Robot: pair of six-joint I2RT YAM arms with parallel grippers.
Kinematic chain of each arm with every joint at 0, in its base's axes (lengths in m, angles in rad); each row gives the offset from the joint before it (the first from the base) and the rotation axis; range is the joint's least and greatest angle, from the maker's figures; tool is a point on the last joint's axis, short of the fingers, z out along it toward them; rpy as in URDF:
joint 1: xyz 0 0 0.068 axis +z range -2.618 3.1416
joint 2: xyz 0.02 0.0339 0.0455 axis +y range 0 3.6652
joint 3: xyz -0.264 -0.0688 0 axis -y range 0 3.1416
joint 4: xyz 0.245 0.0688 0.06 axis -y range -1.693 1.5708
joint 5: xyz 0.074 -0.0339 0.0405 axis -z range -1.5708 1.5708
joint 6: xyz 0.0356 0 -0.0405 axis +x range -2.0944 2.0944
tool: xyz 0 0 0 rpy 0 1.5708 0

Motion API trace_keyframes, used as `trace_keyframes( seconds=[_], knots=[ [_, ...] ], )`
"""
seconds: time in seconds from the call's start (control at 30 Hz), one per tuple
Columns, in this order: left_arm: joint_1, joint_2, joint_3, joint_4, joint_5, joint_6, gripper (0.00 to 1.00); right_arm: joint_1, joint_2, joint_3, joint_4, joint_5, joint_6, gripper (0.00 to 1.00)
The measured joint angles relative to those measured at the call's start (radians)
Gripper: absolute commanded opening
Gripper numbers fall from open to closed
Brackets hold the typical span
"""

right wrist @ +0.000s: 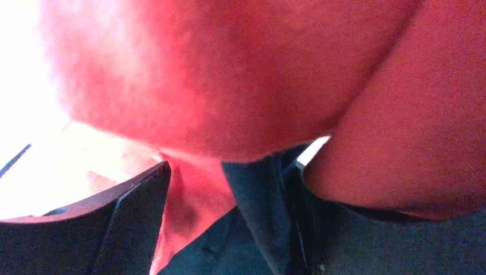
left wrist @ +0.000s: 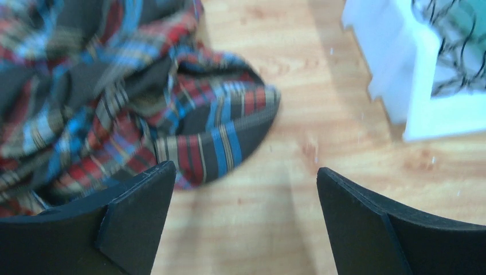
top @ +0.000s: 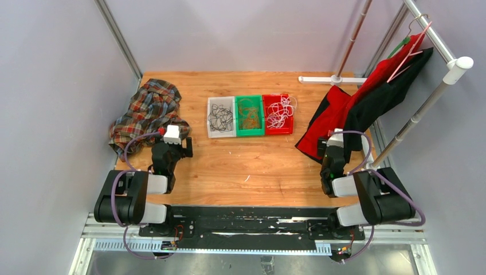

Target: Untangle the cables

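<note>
The cables lie sorted in three small bins at the table's middle back. Black cables (top: 220,118) are in a white bin (top: 211,102), orange-brown cables (top: 249,114) in a green bin (top: 249,133), and white cables (top: 279,113) in a red bin (top: 279,130). My left gripper (top: 182,146) is open and empty above bare wood (left wrist: 245,177), left of the bins. The white bin (left wrist: 424,109) with the black cables (left wrist: 453,46) shows at the upper right of the left wrist view. My right gripper (top: 329,143) is open against hanging cloth, and only its left finger (right wrist: 137,217) shows.
A crumpled plaid shirt (top: 146,112) lies at the left, just ahead of the left gripper (left wrist: 103,97). A red and black garment (top: 367,97) hangs from a rack (top: 441,51) at the right. It drapes onto the table and fills the right wrist view (right wrist: 229,74).
</note>
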Motion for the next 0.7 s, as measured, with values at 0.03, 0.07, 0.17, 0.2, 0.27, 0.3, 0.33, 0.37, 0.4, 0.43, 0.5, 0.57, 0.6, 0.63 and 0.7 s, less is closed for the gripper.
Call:
trace_keyframes(
  seconds=[0.03,0.07,0.17,0.2,0.27,0.3,0.33,0.37,0.4,0.43,0.5,0.57,0.6,0.63,0.7],
  knots=[
    [0.000,0.001,0.019,0.004,0.001,0.000,0.98,-0.006,0.026,-0.005,0.027,-0.021,-0.013,0.78],
    [0.000,0.001,0.035,0.014,0.001,-0.001,0.98,-0.007,0.047,-0.007,0.048,-0.039,-0.024,0.78],
    [0.000,0.001,0.064,0.031,0.001,-0.001,0.98,-0.013,0.082,-0.004,0.085,-0.068,-0.045,0.78],
    [0.000,0.001,0.065,0.032,0.001,-0.001,0.98,-0.013,0.081,-0.004,0.086,-0.073,-0.048,0.78],
    [0.000,0.001,0.065,0.035,0.000,-0.001,0.98,-0.013,0.080,-0.003,0.093,-0.082,-0.052,0.78],
    [0.000,0.001,0.065,0.035,0.000,-0.001,0.98,-0.013,0.080,-0.002,0.096,-0.085,-0.053,0.78],
    [0.000,0.001,0.065,0.035,0.000,-0.001,0.98,-0.013,0.080,-0.001,0.099,-0.088,-0.054,0.78],
    [0.000,0.001,0.065,0.035,0.000,-0.001,0.98,-0.014,0.080,0.000,0.102,-0.089,-0.055,0.78],
    [0.000,0.001,0.065,0.035,0.000,-0.001,0.98,-0.014,0.080,0.001,0.103,-0.091,-0.055,0.78],
    [0.000,0.001,0.065,0.035,0.000,-0.001,0.98,-0.014,0.080,0.001,0.104,-0.092,-0.056,0.78],
    [0.000,0.001,0.065,0.035,0.000,-0.001,0.98,-0.014,0.080,0.001,0.105,-0.092,-0.056,0.78],
    [0.000,0.001,0.065,0.035,0.000,-0.001,0.98,-0.014,0.080,0.002,0.104,-0.094,-0.056,0.78],
    [0.000,0.001,0.065,0.035,-0.001,-0.001,0.98,-0.016,0.080,0.006,0.100,-0.100,-0.056,0.78],
    [0.000,0.001,0.065,0.035,0.000,-0.001,0.98,-0.023,0.080,0.013,0.093,-0.108,-0.055,0.78],
    [0.000,0.001,0.065,0.035,-0.001,-0.001,0.98,-0.051,0.077,0.035,0.063,-0.138,-0.050,0.78]
  ],
)
